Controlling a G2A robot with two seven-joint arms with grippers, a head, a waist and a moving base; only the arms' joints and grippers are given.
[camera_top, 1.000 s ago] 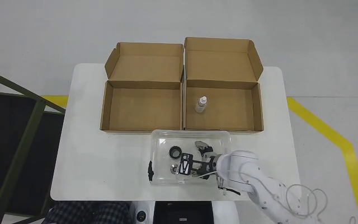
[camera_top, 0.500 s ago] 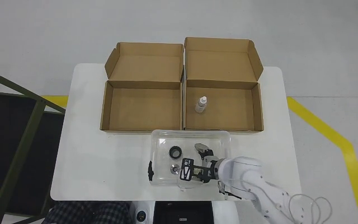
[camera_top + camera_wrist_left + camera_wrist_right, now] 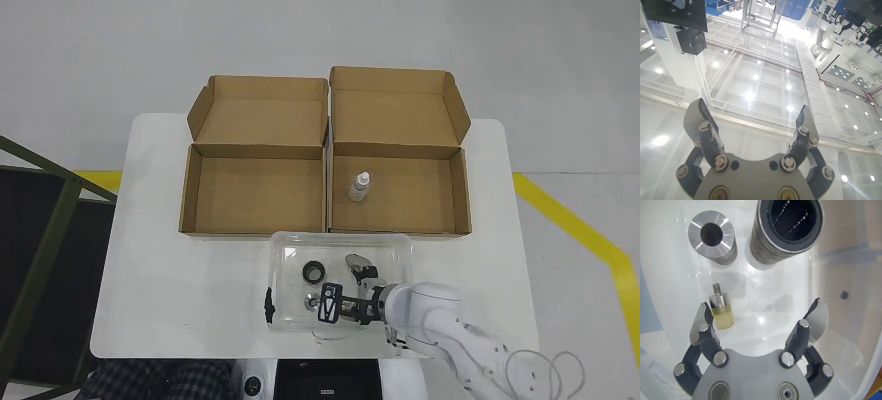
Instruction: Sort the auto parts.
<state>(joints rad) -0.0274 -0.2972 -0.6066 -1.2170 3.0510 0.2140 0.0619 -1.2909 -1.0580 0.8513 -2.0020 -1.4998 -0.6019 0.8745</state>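
A clear plastic bin (image 3: 340, 237) near the table's front edge holds the parts. Inside it, my right gripper (image 3: 330, 304) is open and low over the bin floor (image 3: 772, 291). A small threaded stud with a yellowish rubber base (image 3: 721, 311) lies just inside one finger (image 3: 705, 313), not gripped. Ahead of the right gripper (image 3: 761, 309) stand a steel bushing (image 3: 712, 245) and a dark linear bearing (image 3: 785, 230), the bearing (image 3: 314, 271) also visible from above. My left gripper (image 3: 753, 113) is open, holding nothing, and faces the ceiling.
Two open cardboard boxes sit behind the bin. The left box (image 3: 255, 195) has nothing in it; the right box (image 3: 400, 195) holds one small bottle (image 3: 361, 186). The shiny metal shape farther back in the bin is a finger of my right gripper. White table (image 3: 170, 290) spreads left of the bin.
My right gripper has shifted slightly toward the bin's near-left side, staying open. The parts have not moved.
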